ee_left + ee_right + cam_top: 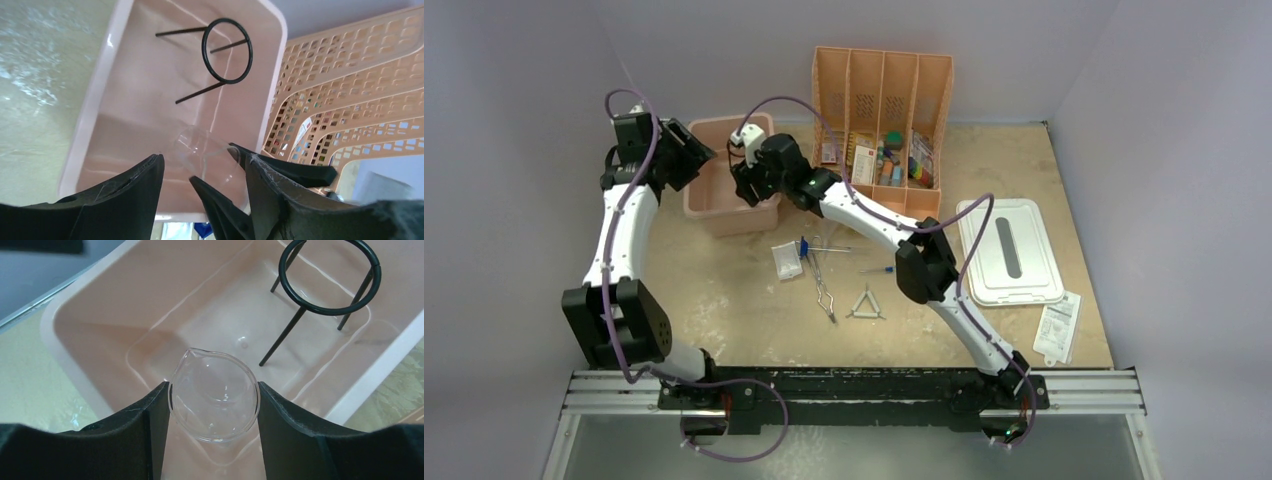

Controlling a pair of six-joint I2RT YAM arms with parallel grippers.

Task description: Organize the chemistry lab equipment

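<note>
My right gripper (213,389) is shut on a clear glass beaker (215,415) and holds it upright, mouth up, over the pink bin (100,330). A black wire ring tripod (325,312) stands inside the bin. In the top view the right gripper (746,182) is above the bin's right side, and the left gripper (696,158) hovers open at the bin's left rim. The left wrist view shows the beaker (210,155) in the right gripper's fingers (215,200), and the tripod (225,81) beyond. Metal tongs (822,285), a white triangle (866,305), a clear packet (787,260) and a blue-capped tube (876,269) lie on the table.
The orange divider rack (882,110) with colourful small items stands to the right of the bin. The white lid (1009,250) lies at the right, with another clear packet (1057,327) beside it near the table's right edge.
</note>
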